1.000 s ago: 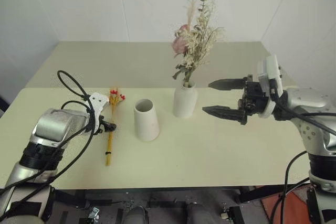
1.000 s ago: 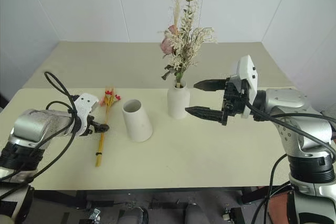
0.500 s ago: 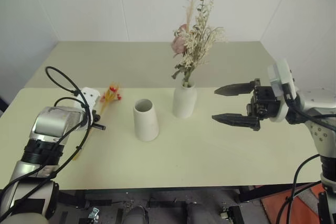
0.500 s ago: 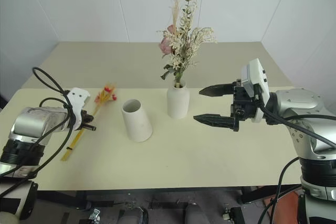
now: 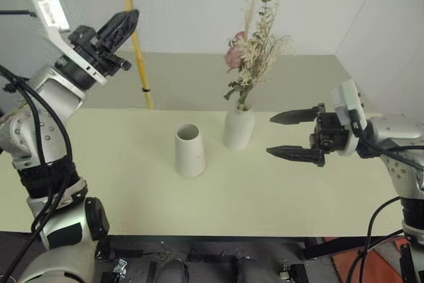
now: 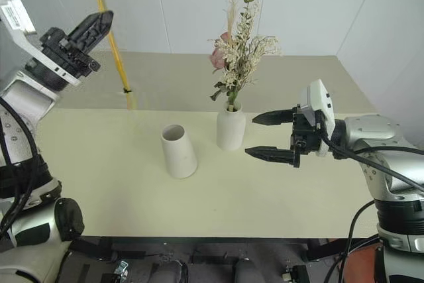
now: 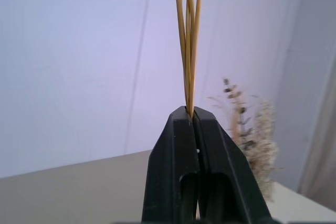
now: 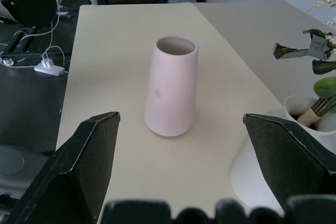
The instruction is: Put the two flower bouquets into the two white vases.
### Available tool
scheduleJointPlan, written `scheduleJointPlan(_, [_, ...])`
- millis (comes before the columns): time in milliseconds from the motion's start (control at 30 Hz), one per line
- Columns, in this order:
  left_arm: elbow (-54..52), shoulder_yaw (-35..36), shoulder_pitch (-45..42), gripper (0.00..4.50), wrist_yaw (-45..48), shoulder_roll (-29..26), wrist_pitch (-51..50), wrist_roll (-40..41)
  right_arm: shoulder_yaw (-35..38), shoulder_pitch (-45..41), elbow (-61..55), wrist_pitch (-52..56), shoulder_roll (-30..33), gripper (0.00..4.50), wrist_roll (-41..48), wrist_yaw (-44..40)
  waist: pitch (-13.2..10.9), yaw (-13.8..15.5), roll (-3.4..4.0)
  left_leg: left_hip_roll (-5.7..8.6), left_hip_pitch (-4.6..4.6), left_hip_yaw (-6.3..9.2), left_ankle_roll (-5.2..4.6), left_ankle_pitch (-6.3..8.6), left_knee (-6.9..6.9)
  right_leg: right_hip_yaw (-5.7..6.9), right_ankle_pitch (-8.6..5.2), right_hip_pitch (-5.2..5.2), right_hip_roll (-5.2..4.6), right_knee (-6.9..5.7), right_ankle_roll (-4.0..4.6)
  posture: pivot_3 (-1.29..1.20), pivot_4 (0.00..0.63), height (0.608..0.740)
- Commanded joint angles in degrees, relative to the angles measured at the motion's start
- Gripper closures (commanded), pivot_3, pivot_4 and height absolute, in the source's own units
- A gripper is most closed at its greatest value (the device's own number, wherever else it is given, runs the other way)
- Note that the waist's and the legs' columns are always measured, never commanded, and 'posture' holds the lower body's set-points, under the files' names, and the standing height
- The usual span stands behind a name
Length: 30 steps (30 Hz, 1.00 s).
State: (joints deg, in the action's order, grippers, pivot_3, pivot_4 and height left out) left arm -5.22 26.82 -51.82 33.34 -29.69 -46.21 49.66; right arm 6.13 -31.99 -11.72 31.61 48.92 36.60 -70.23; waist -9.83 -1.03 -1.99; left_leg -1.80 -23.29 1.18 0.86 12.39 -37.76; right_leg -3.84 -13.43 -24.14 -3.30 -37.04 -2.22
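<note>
Yellow straw stems [image 5: 136,38] were pinched in your left gripper [image 5: 122,23]; you needed their tips lowered plumb into the empty white cone vase [image 5: 189,150] below.

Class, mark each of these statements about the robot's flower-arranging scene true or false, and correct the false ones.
1. The left gripper is shut on the yellow straw bundle. True.
2. The cone vase already holds flowers. False: its mouth is empty.
3. The bushy bouquet stands in the narrow-necked vase. True.
4. The right gripper grips the narrow-necked vase. False: it is open and apart from it, holding nothing.
5. The straw bundle lies flat on the table. False: it is lifted into the air, roughly upright.
</note>
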Motion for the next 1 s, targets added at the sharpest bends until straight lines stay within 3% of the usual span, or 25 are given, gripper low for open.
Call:
scheduleJointPlan(33, [0.0,-1.6,-2.1,4.46,2.2,1.4,-0.2,4.5,1.5,0.5,-1.7,-1.7,0.3,0.00,-0.2,0.6,0.0,0.0,0.00,0.00,0.00,0.00,0.00,0.00,-0.01,0.00,0.00,0.00,0.00,0.00,0.00,0.00,0.150,0.740])
scheduleJointPlan(433, [0.9,-12.3,2.9,4.46,6.5,2.7,4.7,-1.7,4.9,5.0,-6.9,-0.8,1.5,0.00,1.7,3.1,0.0,-0.2,0.00,0.00,0.02,0.01,0.00,0.00,-0.02,-0.02,0.00,0.01,0.03,0.00,0.00,0.00,0.150,0.740])
scheduleJointPlan(633, [-1.0,-14.2,6.7,4.46,6.4,3.0,5.4,-3.5,5.9,6.2,-8.2,-0.2,1.9,0.00,2.5,3.9,0.0,0.0,0.00,0.01,-0.01,0.02,0.00,0.00,-0.03,-0.02,0.00,0.00,0.02,0.01,0.00,0.00,0.150,0.740])
scheduleJointPlan(767, [-3.5,-12.8,9.7,3.23,5.8,2.0,3.7,-1.9,6.1,6.6,-8.2,-0.1,2.0,0.00,2.5,4.0,0.0,-0.1,0.00,0.00,-0.01,0.02,0.00,0.00,-0.03,-0.02,0.00,0.01,0.02,0.02,0.00,0.00,0.150,0.740])
scheduleJointPlan(1000, [-13.4,-4.8,22.7,0.91,8.4,-7.2,-1.1,5.5,6.2,7.9,-8.1,-0.3,2.4,0.00,2.2,3.9,0.0,-0.9,0.00,-0.05,0.00,0.01,-0.01,0.00,-0.02,-0.04,0.00,-0.02,0.04,0.00,0.00,0.00,0.150,0.740])
